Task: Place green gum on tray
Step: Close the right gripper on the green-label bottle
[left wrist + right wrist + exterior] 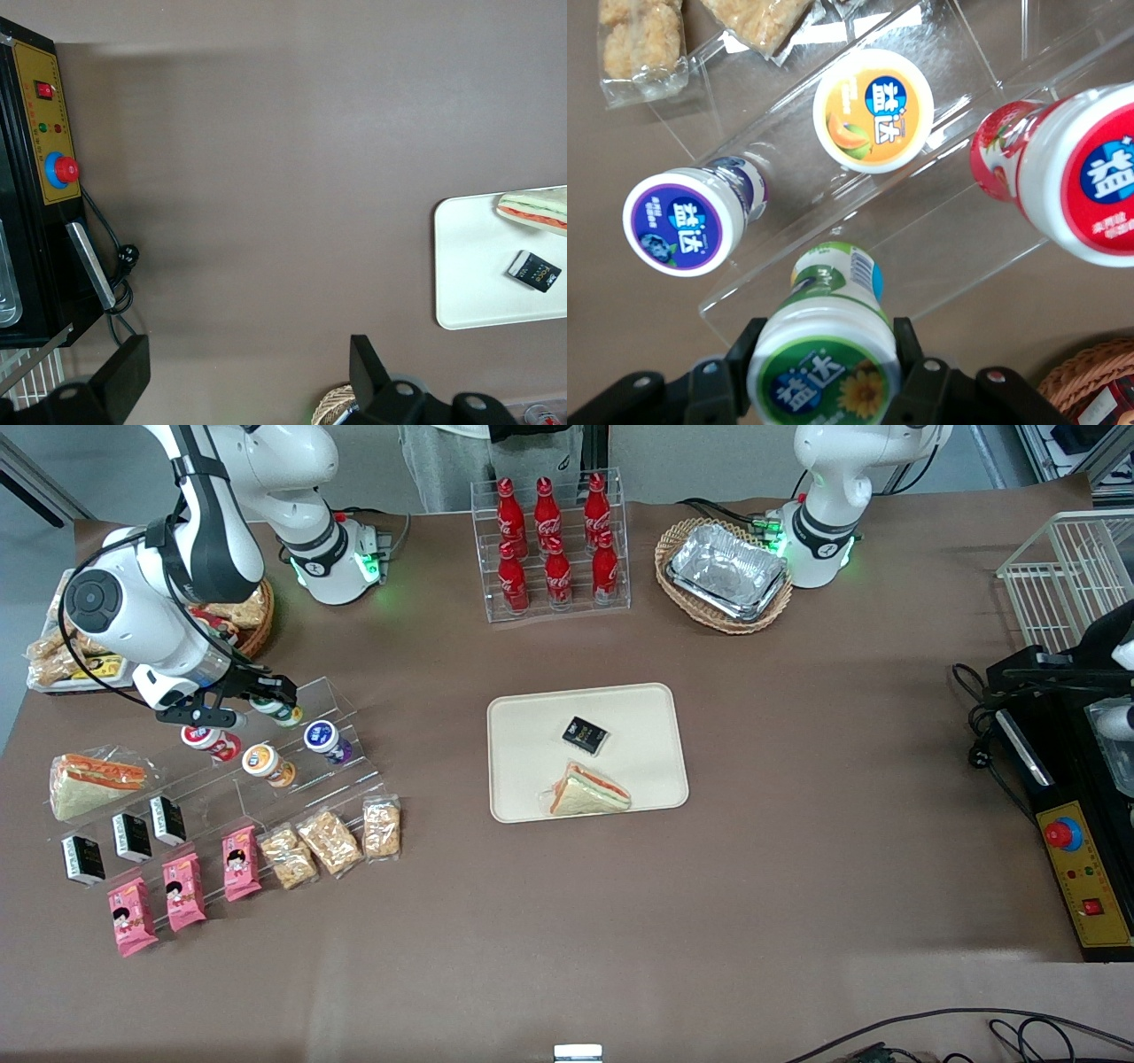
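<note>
Pink snack packets (182, 893) nearest the front camera, on the lowest step of clear acrylic riser (350, 695). Higher up, gripper (266, 701) closed on green gum (824, 367), fingers pinching the canister body just under the lid, probably so the lid rim stops it slipping. Canister at the riser's top step, lift-off not confirmed. Red gum (1072, 181), orange gum (873, 108), purple gum (682, 221) close by; red one likeliest to get clipped on the way out. Tray (523, 717) well apart toward table centre, already carrying sandwich (589, 791) and black packet (585, 734); bare corners available.
</note>
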Motion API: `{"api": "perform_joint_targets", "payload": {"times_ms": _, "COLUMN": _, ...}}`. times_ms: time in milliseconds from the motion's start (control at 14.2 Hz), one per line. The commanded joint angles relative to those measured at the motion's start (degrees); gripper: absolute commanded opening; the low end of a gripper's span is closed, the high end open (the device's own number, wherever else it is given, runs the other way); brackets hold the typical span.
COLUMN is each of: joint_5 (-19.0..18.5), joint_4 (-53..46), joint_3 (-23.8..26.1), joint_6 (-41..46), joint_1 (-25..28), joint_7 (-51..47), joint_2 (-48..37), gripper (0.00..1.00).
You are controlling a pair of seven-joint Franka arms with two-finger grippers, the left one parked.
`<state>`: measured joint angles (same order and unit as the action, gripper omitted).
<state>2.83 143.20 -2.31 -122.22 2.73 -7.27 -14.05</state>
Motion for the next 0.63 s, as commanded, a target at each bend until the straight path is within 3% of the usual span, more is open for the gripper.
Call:
{"api": "perform_joint_targets", "payload": {"times_ms": 0, "joint_5": 0.9, "joint_4": 0.1, "joint_3": -0.1, "joint_6": 0.4, "joint_1": 0.2, "joint_7": -0.1, "joint_2": -0.5, "gripper": 0.4}}
{"api": "perform_joint_targets", "payload": {"times_ms": 281, "joint_5": 0.9, "joint_4": -0.8, "joint_3": -0.2, "joint_6": 0.8, "joint_1": 0.1, "joint_7": 0.6, "joint_2": -1.0, "gripper": 0.17}}
{"api": "perform_joint_targets", "payload": {"times_ms": 562, "joint_5": 0.9, "joint_4": -11.3, "joint_3": -0.5, "joint_6": 13.0, "joint_1": -0.2, "joint_7": 2.3, "joint_2": -1.0, "gripper": 0.17}}
